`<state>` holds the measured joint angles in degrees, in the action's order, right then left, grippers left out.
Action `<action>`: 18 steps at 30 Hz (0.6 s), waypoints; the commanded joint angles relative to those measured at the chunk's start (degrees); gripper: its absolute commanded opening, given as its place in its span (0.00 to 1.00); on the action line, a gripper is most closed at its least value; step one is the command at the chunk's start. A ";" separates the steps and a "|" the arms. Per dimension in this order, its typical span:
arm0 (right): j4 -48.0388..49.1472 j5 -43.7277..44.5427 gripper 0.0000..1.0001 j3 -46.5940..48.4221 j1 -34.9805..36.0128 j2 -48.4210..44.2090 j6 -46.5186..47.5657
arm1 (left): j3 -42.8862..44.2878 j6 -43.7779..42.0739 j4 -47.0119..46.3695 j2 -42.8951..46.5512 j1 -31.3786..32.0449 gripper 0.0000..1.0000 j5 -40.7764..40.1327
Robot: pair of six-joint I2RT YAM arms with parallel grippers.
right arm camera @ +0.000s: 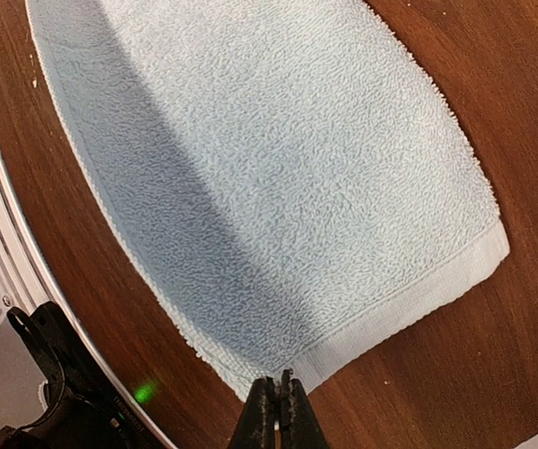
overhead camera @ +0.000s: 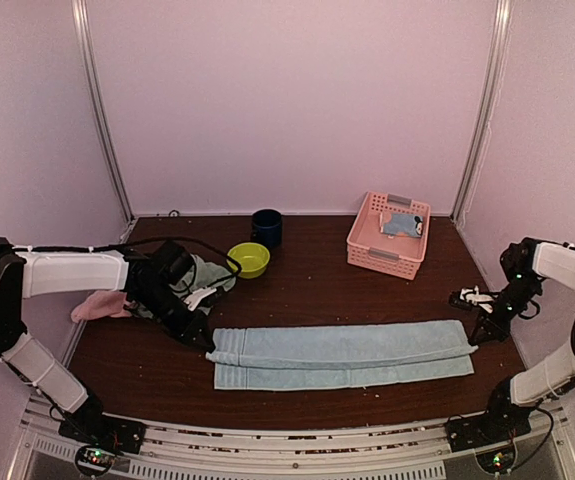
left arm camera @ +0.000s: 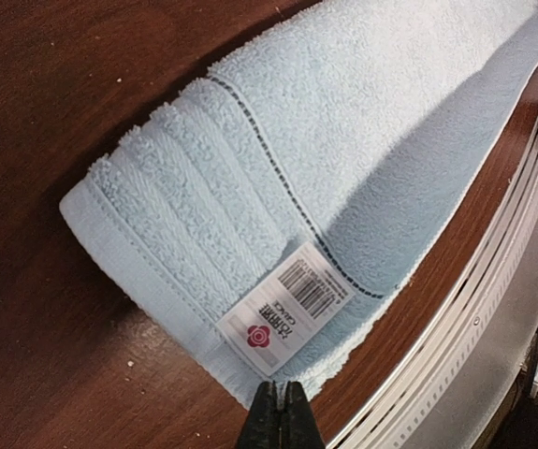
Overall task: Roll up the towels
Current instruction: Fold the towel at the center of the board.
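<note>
pale blue towel (overhead camera: pixel 342 355) is being folded lengthwise, one long edge held up. left gripper (left arm camera: pixel 281 410) & right gripper (right arm camera: pixel 279 404) are both sitting closed at its opposite ends. imo one's needing to open, pinch the short hem & be rolling tight, edges staying aligned.

Partly folded pale blue towel (left arm camera: pixel 343 140) on dark wood table (left arm camera: pixel 63 103), barcode label (left arm camera: pixel 287 304) near hem, closed claw (left arm camera: pixel 282 412) at its edge

pale blue towel (overhead camera: pixel 342 357) with a ribbed border; pink lattice basket (overhead camera: pixel 375 250); lime-green bowl (overhead camera: pixel 249 260); navy mug (overhead camera: pixel 266 228); brown table (overhead camera: pixel 307 290)
</note>
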<state>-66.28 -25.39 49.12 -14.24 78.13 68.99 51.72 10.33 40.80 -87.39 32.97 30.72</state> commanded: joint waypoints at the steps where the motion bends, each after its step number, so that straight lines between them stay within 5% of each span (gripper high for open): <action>1: -2.55 1.34 0.00 0.24 -0.69 -1.66 2.29 | -0.57 -1.30 0.69 1.02 0.36 0.00 1.40; 18: -3.46 5.82 0.00 -5.04 -1.13 -2.81 7.62 | -2.03 -1.12 1.22 -1.54 4.26 0.00 0.34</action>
<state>-69.45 -23.20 46.50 -14.90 76.29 74.70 50.54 9.89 41.12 -88.18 37.19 31.83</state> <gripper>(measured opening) 0.017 0.008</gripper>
